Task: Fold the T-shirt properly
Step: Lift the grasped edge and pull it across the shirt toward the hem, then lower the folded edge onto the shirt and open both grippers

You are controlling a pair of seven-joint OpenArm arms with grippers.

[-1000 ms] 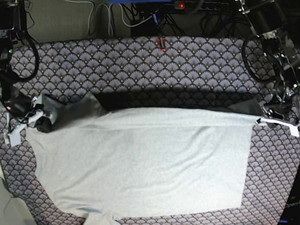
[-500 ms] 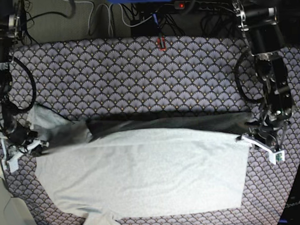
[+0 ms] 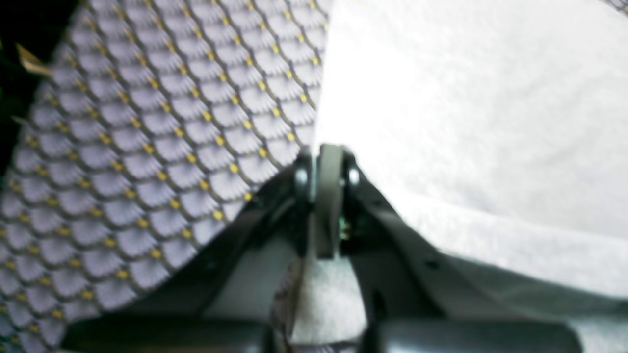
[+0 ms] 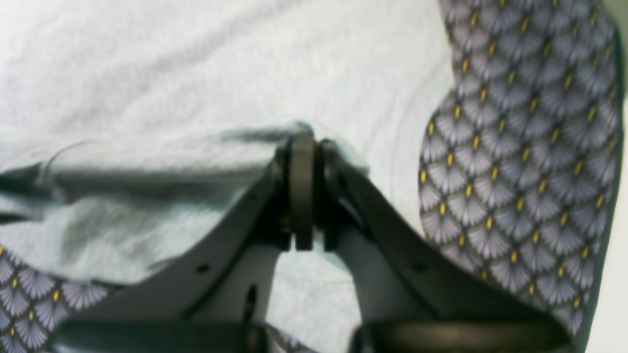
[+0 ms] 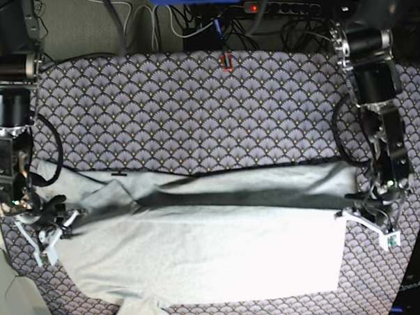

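The T-shirt (image 5: 201,262) lies spread across the lower half of the base view on the fan-patterned surface (image 5: 194,102). Its far edge, a second ago stretched across mid-frame, has been drawn down toward the bottom, doubling a band of cloth over the body. The left tool (image 5: 369,220) at lower right and the right tool (image 5: 49,231) at lower left each stay clenched on a corner, so the fold looks about halfway laid.

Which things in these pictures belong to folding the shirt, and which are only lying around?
Belongs to the job:
- large light grey cotton T-shirt
- left gripper, shut on the T-shirt
- right gripper, shut on the T-shirt

Only lying around:
- purple-grey fan-patterned cloth
- cables and power strip behind
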